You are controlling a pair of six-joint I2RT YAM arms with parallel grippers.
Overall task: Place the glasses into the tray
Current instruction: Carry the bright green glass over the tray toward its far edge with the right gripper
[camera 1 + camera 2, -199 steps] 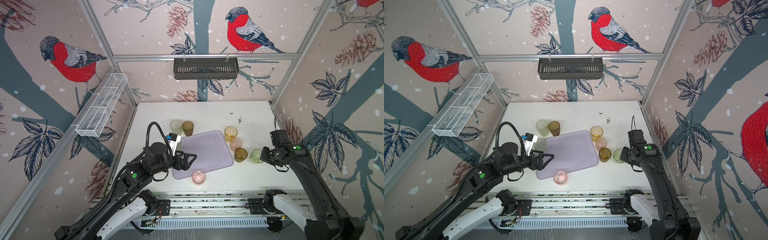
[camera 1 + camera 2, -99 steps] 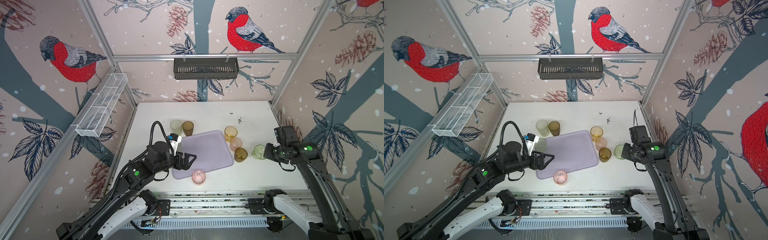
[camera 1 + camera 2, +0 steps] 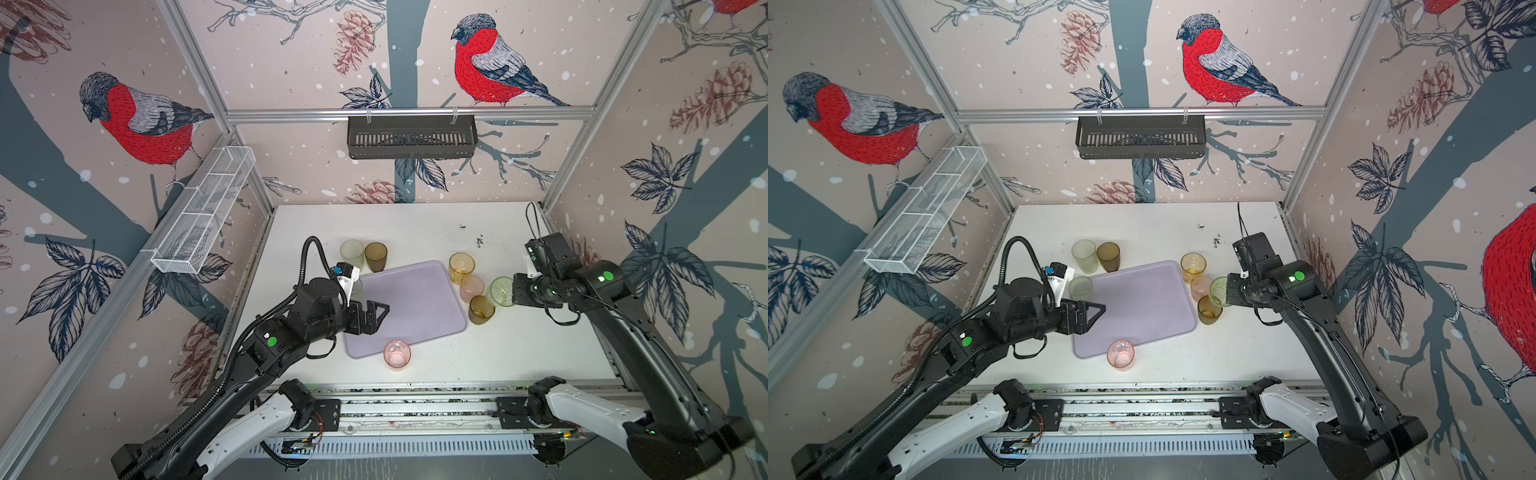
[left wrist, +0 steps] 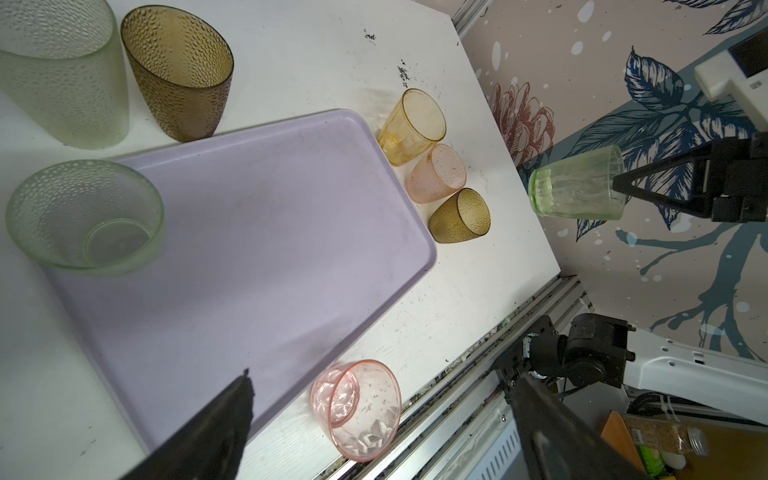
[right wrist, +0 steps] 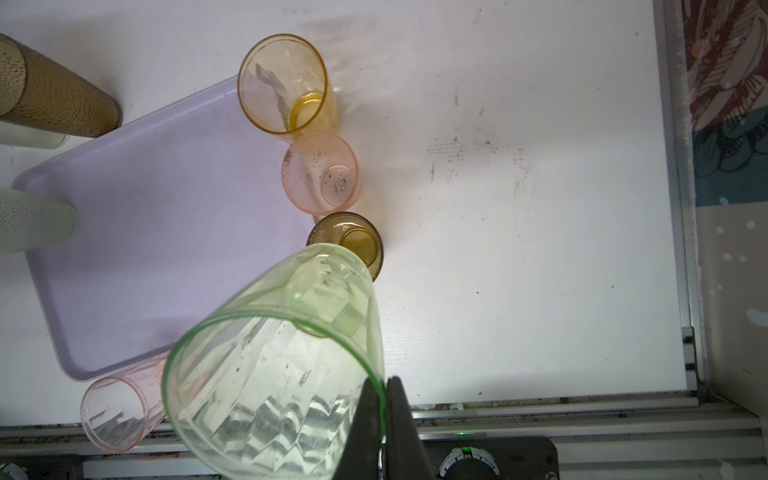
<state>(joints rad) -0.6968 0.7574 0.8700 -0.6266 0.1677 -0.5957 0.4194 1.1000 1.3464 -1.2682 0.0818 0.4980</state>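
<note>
The lavender tray (image 3: 411, 303) lies mid-table. My right gripper (image 3: 515, 291) is shut on the rim of a bright green glass (image 3: 501, 291), held tilted in the air just right of the tray; in the right wrist view its fingers (image 5: 370, 415) pinch the glass wall (image 5: 274, 365). My left gripper (image 3: 376, 311) hovers open and empty over the tray's front left part. A pale green glass (image 3: 1080, 286) stands at the tray's left corner. Amber (image 3: 461, 266), peach (image 3: 471, 287) and brown (image 3: 481, 309) glasses line the tray's right edge. A pink glass (image 3: 397, 353) stands in front.
A pale green glass (image 3: 352, 253) and a brown glass (image 3: 375, 256) stand behind the tray's back left corner. A black slotted basket (image 3: 411, 137) hangs on the back wall and a white wire basket (image 3: 203, 216) on the left wall. The table's front rail (image 3: 415, 395) is close to the pink glass.
The right gripper has lifted the bright green glass off the table and carried it up and toward the tray, tilting it. The left arm has shifted only slightly.
</note>
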